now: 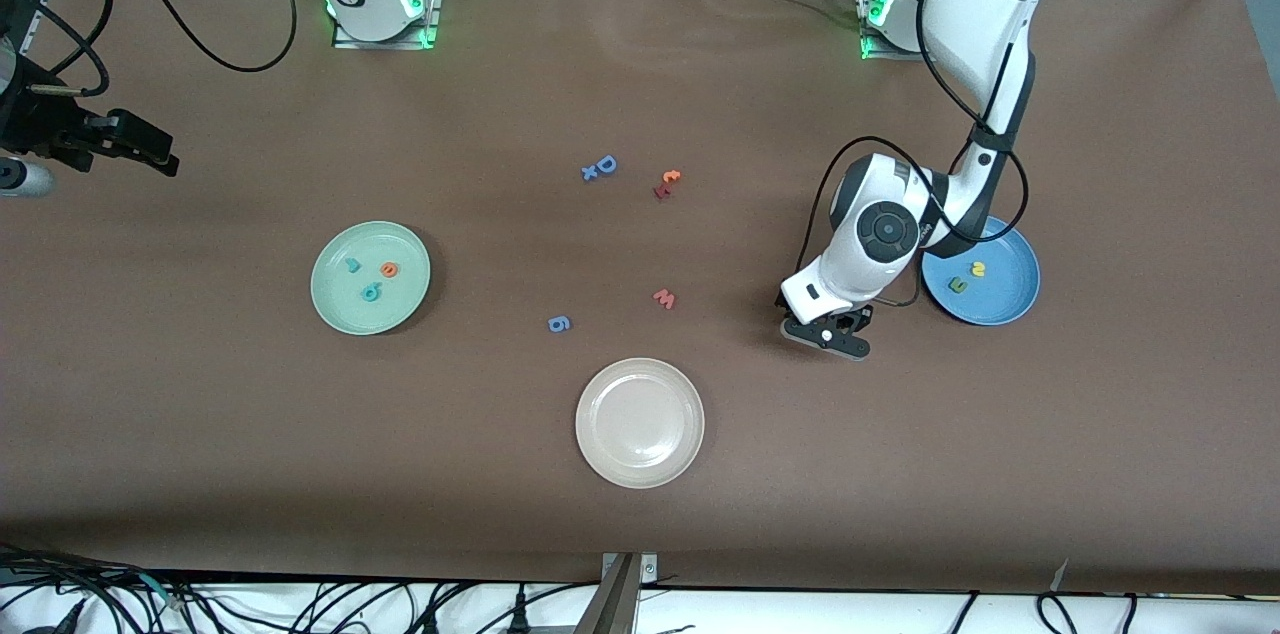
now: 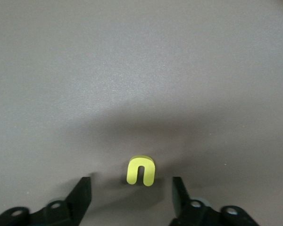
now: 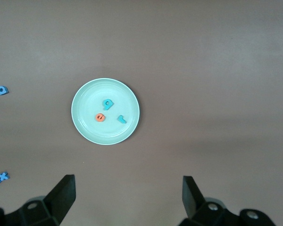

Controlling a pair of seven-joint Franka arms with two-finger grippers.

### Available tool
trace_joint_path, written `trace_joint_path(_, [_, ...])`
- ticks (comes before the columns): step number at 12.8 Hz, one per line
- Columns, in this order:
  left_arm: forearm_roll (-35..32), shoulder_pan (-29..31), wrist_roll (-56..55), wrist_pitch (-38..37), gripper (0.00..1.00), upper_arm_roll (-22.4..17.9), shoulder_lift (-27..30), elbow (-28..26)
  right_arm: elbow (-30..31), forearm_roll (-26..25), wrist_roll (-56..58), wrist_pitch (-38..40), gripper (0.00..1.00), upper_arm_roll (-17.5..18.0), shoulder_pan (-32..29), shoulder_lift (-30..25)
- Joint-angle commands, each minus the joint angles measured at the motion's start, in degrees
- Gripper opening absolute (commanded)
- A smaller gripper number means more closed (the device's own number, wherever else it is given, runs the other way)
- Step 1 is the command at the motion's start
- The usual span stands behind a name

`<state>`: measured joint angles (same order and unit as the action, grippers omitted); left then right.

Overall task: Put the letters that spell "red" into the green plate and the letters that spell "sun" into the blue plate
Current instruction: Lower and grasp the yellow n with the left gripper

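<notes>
The table [image 1: 640, 514] is covered in a matte brown sheet. The 3 plates are smooth, round and raised at the rim. The green plate [image 1: 333, 306] lies toward the right arm's end and holds 3 small foam letters: a teal hook-shaped "r" [image 1: 353, 265], an orange round "e" [image 1: 389, 269] and a teal "d" [image 1: 372, 291] with a stem. The blue plate [image 1: 1005, 306] lies toward the left arm's end and holds a green arch-shaped letter [image 1: 957, 285] and a yellow "s" [image 1: 978, 268].

The yellow arch-shaped letter [image 2: 141, 170] lies flat on the bare table just beside the blue plate, thick-cut with soft rounded ends. The left gripper [image 2: 132, 193] is low over it, its black fingers [image 2: 82, 195] spread to either side of the letter without touching it.

The right gripper [image 3: 128, 194] waits high over the table's right-arm end, its fingers spread wide and holding nothing.

The beige-white plate [image 1: 640, 474], nearest the front camera, is bare. Loose on the table lie a blue "9"-like letter [image 1: 559, 323], a pink "w" [image 1: 665, 298], a blue capital "D" [image 1: 606, 164] with a small blue "x" [image 1: 589, 172], and an orange and red pair [image 1: 667, 183].
</notes>
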<state>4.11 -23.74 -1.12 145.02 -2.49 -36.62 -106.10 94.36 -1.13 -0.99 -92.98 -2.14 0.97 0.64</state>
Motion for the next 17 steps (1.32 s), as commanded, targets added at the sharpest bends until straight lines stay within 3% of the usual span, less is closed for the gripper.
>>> trace_joint_path(1, [0.99, -0.78, 0.59, 0.44, 0.66, -0.67, -1.08, 1.24, -1.55, -1.16, 0.55, 0.61, 1.00, 0.21, 0.09, 0.76])
trace_joint_path(9, [0.90, -1.13, 0.94, 1.32, 0.58, -0.67, -1.88, 1.16, -1.55, -1.16, 0.55, 0.61, 1.00, 0.21, 0.09, 0.76])
trace_joint_path(17, [0.72, -1.13, 1.03, 1.32, 0.34, -1.20, -1.79, 1.16, -1.55, -1.24, 0.55, 0.87, 1.00, 0.21, 0.09, 0.94])
